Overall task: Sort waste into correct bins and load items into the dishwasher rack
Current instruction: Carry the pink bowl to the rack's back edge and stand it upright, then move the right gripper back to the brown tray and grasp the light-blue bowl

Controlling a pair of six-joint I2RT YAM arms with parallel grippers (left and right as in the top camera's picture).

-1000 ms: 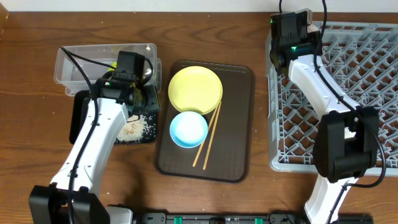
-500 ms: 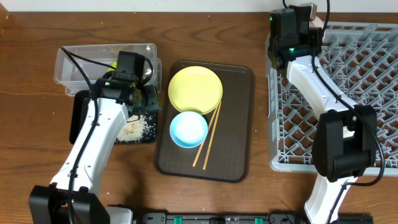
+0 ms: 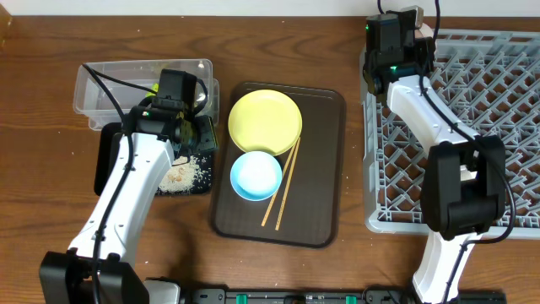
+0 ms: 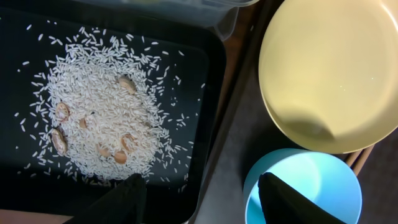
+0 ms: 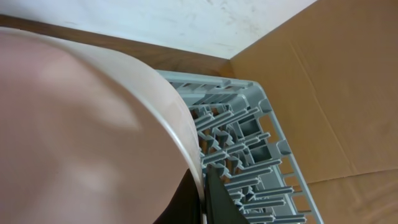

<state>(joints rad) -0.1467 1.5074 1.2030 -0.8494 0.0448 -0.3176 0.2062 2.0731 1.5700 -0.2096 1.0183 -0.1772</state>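
White bowl [image 5: 81, 124] is pinched by its rim in the right pincer [image 5: 204, 186], jaws clenched on the thin edge, at the upper left corner of the grey dishwasher rack [image 3: 506, 127]. In the overhead view the arm hides most of the bowl.

Risks here:
- Rim-only grip on a wide bowl. It can pivot or slip out if the arm swings fast.
- Bowl hangs over the rack's corner wall. If it goes down as is, it may land on the wall or on top of the pegs instead of between them, then rock or tip out onto the desk [image 3: 51, 194].

Left pincer [image 4: 200, 186] is released and holds nothing. Its fingers straddle the right edge of the black tray [image 4: 18, 186], with the rice scraps [image 4: 93, 106] at frame left and the light blue bowl [image 4: 305, 186] at lower right.
- A straight drop puts one finger on the tray edge. That could tilt the tray and spill rice.
- The other finger could hit the blue bowl's rim and shove it into the yellow plate [image 3: 265, 121] or the chopsticks [image 3: 283, 186] on the brown serving tray [image 3: 316, 169].

Plate, blue bowl and chopsticks are not yet loaded.
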